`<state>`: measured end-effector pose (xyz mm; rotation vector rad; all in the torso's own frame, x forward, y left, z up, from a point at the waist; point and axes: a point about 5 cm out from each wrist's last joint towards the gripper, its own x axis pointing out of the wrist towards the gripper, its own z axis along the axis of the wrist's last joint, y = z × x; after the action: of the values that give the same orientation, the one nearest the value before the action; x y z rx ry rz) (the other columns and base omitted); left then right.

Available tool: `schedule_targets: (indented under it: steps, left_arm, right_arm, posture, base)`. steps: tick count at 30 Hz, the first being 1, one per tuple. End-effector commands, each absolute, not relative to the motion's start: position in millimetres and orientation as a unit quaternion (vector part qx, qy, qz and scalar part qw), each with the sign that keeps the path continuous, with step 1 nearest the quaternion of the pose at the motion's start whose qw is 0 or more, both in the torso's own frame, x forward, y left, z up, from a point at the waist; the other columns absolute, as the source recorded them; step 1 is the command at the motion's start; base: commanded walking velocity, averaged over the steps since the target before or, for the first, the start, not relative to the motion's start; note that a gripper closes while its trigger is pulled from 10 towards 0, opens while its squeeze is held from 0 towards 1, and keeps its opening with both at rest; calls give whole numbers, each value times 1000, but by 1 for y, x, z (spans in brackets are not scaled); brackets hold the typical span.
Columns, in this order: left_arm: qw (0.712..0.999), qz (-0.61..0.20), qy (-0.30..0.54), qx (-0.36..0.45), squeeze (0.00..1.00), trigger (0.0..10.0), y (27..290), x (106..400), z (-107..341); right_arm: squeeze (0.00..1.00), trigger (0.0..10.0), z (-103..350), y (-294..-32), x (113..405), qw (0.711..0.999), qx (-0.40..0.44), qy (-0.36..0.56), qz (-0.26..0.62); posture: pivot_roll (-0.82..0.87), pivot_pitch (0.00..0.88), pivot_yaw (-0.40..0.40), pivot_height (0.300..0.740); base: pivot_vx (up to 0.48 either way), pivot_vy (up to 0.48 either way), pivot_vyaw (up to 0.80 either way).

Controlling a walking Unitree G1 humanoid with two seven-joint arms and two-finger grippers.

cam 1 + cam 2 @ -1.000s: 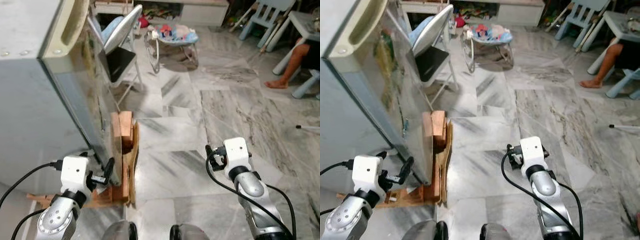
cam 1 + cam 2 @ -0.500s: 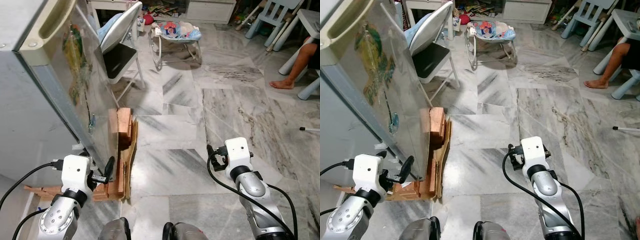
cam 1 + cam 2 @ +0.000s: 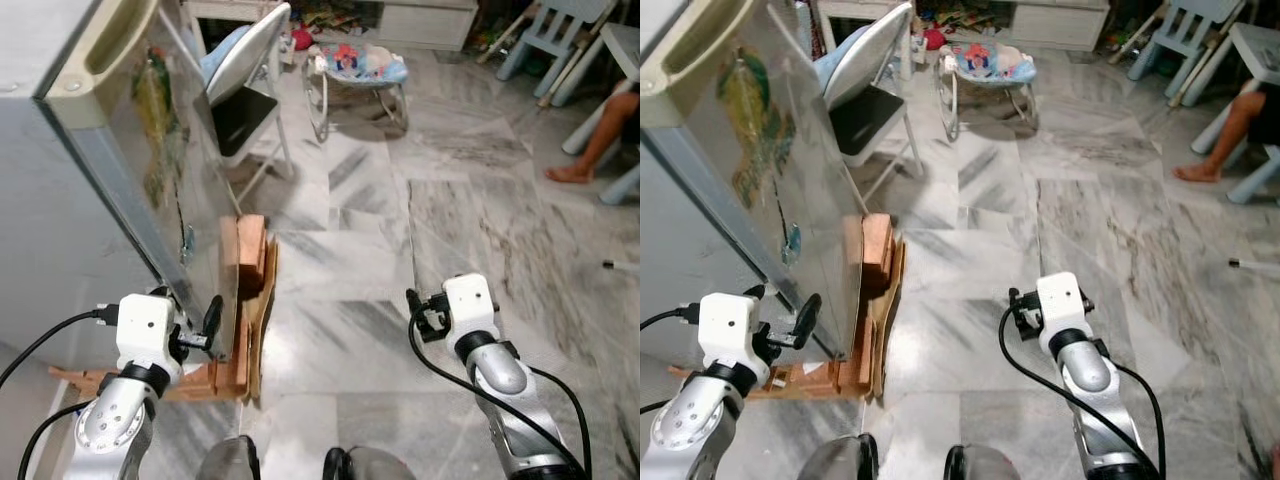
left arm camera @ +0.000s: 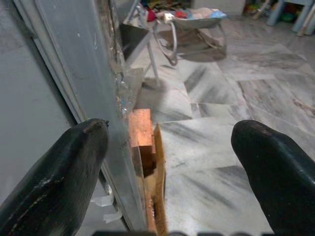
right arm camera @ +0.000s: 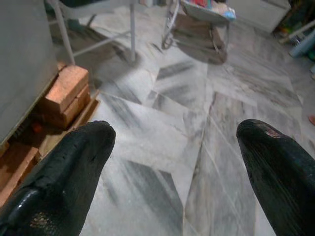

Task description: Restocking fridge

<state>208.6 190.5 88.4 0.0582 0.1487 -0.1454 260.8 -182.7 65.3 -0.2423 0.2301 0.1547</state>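
Marble floor (image 3: pixel 380 260), living rm | fridge (image 3: pixel 70 190) shut, door edge just ahead of L jaws (image 4: pixel 167 162), spread wide, empty | R jaws (image 5: pixel 172 162) apart, idle | next: hook door edge, pull slow, mind bricks (image 3: pixel 245 260).

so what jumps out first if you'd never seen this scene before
The big grey fridge on the robot's left, its door shut, standing raised on bricks and wooden boards. The left gripper, fingers open, sits close to the door's lower corner, while the right gripper, also open, hangs over bare marble floor. Farther back are a folding chair and a baby bouncer.
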Motion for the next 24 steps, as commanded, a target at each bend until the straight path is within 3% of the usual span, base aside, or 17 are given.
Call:
schedule_targets:
  steps: [1,6,17,21,24]
  left_arm:
    - [993,-76,81,32,0,10000,189,207,85]
    - [994,-72,82,32,0,10000,189,208,84]
    - [997,23,68,31,0,10000,217,228,87]
    - [996,55,59,21,0,10000,233,245,90]
    - [996,61,56,30,0,10000,237,254,92]
  right_arm:
    - [0,10000,66,-185,260,983,-124,115,76]
    - [0,10000,66,-185,260,983,-123,115,77]
    - [0,10000,66,-184,258,983,-112,109,95]
    - [0,10000,67,-179,258,983,-114,105,101]
    - [0,10000,68,-178,261,984,-108,102,96]
  posture:
    - [29,119,-56,740]
    - [29,119,-56,740]
    - [35,104,-73,740]
    - [31,105,-66,740]
    - [26,108,-60,740]
  base:
    - [0,-382,0]
    - [0,-382,0]
    - [0,0,0]
    - [0,0,777]
    - [0,0,0]
